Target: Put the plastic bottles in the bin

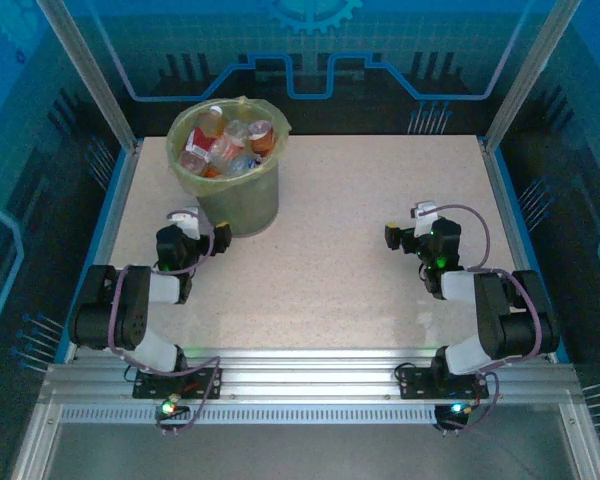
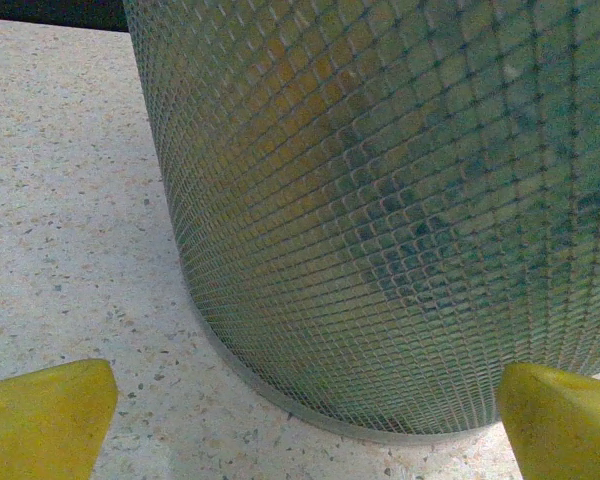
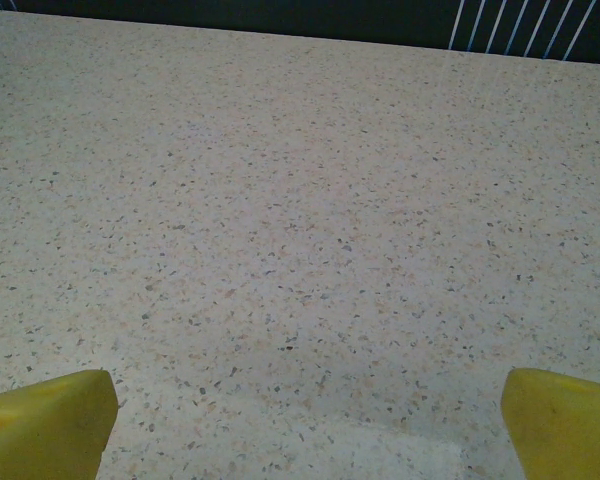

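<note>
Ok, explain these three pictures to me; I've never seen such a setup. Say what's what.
These are two robot arms bolted at the near edge of a table. The overhead picture looks down on both: the left gripper sits close to the bin, and the right gripper is over bare tabletop. The other two pictures come from a camera on each wrist; the yellow fingertips in the bottom corners are that gripper's own. The left wrist camera faces the bin's mesh wall, the right one speckled tabletop. The plastic bottles lie inside the bin. Both grippers are open and hold nothing.
</note>
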`<act>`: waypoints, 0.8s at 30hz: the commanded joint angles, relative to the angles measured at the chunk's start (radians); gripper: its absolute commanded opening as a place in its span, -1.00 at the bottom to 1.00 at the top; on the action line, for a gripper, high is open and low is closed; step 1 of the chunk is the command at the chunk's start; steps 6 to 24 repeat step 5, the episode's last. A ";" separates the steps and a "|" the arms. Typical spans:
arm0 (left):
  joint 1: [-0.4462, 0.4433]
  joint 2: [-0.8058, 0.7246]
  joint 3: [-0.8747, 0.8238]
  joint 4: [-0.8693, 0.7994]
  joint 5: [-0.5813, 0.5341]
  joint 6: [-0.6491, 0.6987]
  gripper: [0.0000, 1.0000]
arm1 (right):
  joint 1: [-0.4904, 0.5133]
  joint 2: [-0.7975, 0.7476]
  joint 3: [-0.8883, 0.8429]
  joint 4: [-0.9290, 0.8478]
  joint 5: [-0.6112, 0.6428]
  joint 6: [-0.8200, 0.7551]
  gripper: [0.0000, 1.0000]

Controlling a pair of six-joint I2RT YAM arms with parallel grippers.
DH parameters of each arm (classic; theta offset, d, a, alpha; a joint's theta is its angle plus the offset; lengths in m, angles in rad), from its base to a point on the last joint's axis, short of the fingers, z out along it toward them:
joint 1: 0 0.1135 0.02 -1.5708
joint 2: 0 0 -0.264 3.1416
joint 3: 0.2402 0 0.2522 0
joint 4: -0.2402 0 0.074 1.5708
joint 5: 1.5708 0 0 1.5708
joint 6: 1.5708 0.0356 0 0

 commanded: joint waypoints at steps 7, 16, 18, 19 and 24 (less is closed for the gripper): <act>-0.007 -0.002 0.017 -0.003 0.026 0.022 0.98 | 0.005 0.012 0.015 -0.002 -0.008 -0.011 0.99; -0.007 -0.002 0.017 -0.003 0.026 0.022 0.98 | 0.005 0.012 0.015 -0.002 -0.008 -0.011 0.99; -0.007 -0.002 0.017 -0.003 0.026 0.022 0.98 | 0.005 0.012 0.015 -0.002 -0.008 -0.011 0.99; -0.007 -0.002 0.017 -0.003 0.026 0.022 0.98 | 0.005 0.012 0.015 -0.002 -0.008 -0.011 0.99; -0.007 -0.002 0.017 -0.003 0.026 0.022 0.98 | 0.005 0.012 0.015 -0.002 -0.008 -0.011 0.99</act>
